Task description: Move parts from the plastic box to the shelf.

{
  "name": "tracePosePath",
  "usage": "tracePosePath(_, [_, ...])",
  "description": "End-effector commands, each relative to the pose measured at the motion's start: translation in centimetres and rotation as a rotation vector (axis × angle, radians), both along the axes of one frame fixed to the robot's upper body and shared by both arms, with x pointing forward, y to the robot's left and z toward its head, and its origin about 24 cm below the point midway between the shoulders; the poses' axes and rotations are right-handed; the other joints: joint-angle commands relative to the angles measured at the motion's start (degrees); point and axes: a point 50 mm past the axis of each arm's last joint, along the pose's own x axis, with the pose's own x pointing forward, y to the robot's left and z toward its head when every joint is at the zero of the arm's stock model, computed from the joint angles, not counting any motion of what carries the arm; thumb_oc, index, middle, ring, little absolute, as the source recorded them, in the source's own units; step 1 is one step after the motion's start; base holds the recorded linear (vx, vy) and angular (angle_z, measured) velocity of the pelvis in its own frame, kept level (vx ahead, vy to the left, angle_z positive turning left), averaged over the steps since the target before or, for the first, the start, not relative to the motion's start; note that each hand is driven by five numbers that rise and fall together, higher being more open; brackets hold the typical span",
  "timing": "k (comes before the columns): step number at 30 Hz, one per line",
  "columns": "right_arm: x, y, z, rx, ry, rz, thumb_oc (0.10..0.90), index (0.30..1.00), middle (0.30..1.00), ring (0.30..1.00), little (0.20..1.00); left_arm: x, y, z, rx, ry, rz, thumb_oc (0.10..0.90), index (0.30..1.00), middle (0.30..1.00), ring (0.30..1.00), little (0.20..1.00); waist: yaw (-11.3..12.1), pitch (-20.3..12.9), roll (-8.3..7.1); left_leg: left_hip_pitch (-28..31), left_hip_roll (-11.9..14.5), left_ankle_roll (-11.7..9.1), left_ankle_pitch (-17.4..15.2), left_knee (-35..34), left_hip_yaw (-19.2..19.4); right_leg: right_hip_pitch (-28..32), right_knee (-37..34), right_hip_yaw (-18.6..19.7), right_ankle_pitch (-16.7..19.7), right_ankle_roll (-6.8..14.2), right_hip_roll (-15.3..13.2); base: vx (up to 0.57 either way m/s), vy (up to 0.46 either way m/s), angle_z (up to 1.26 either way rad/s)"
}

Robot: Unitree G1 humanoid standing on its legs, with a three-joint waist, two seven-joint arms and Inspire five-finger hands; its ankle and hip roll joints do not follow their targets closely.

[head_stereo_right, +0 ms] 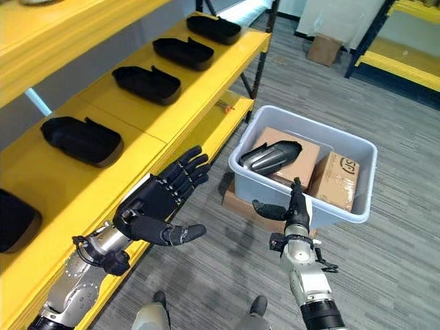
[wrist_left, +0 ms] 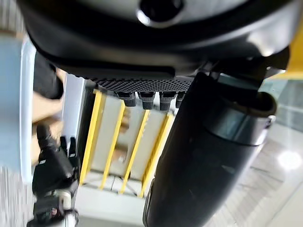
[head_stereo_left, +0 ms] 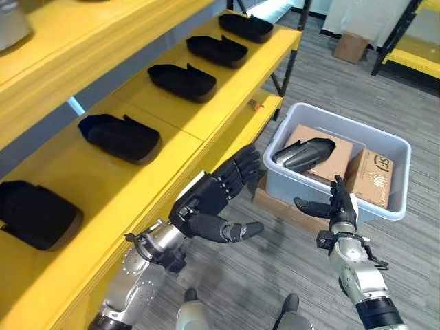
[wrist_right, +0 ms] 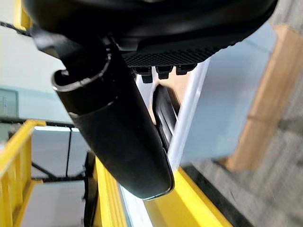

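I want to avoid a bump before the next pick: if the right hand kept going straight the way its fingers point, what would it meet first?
Most likely the near wall of the plastic box: the right hand points up at it with straight fingers, just short of the rim. Depth is hard to judge.

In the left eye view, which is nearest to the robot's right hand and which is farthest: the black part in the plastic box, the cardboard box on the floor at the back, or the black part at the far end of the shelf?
From the right hand:
1. Black part in the plastic box, just beyond the hand, inside the grey bin.
2. Black part at the far end of the shelf, up and to the left.
3. Cardboard box on the floor, far back; nearly as far as item 2, so this order is uncertain.
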Motion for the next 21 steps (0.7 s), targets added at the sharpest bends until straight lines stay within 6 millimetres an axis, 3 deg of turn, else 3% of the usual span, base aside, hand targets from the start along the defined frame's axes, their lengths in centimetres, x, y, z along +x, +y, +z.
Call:
tracePosePath(1, [1.2, -0.5, 4.2, -0.097, -0.193, 0.0, 0.9, 1.0, 1.0, 1.0, 1.0, -0.8, -0.3, 4.5, -0.104, -0.22, -0.037, 0.9, 1.0, 1.0, 1.0, 1.0, 0.54, -5.46, -1.64, 3.31, 0.6, 2.73, 0.52, -3.0, 3.96, -1.66, 3.65, 4.9, -2.36, 1.5, -2.82, 0.12, -0.126, -0.11])
tracePosePath(7, [1.5, -1.6, 5.5, -0.227, -0.204, -0.003, 0.9, 1.0, 1.0, 1.0, 1.0, -0.8, 0.0, 4.4, -0.114, -0.195, -0.013, 0.9, 1.0, 1.0, 1.0, 1.0, -1.34, -5.53, -0.48, 4.38, 3.34, 1.55, 3.6, -5.69, 5.25, -2.65, 6.47, 6.82, -7.03, 0.0, 0.85, 0.12, -0.179, -0.09])
tracePosePath(13, [2.0, -2.5, 8.2, -0.435, -0.267, -0.013, 0.9, 1.0, 1.0, 1.0, 1.0, -0.4, 0.1, 4.8, -0.131, -0.211, 0.015, 0.9, 1.0, 1.0, 1.0, 1.0, -3.31, -3.98, 1.25, 3.03, 7.53, -0.1, 6.24, -4.47, 5.69, -7.42, 13.16, 8.93, -11.05, -2.98, 3.93, 0.07, -0.189, -0.16])
tracePosePath(17, [2.1, -2.5, 10.4, -0.555, -0.346, 0.009, 0.9, 1.0, 1.0, 1.0, 1.0, -0.2, 0.1, 5.2, -0.112, -0.258, 0.036, 0.9, 1.0, 1.0, 1.0, 1.0, -4.82, -2.85, 2.53, 2.48, 9.51, -0.83, 8.93, -4.53, 6.13, -11.44, 18.0, 10.13, -13.23, -4.52, 5.68, 0.04, -0.198, -0.23])
tracePosePath(21, [2.0, -2.2, 11.4, -0.583, -0.377, 0.072, 0.9, 1.0, 1.0, 1.0, 1.0, 0.0, 0.5, 5.6, -0.099, -0.291, 0.086, 0.9, 1.0, 1.0, 1.0, 1.0, -6.05, -2.4, 2.87, 2.11, 10.86, -1.28, 11.27, -3.12, 6.8, -13.68, 21.89, 10.37, -15.72, -6.44, 7.27, 0.06, -0.235, -0.09])
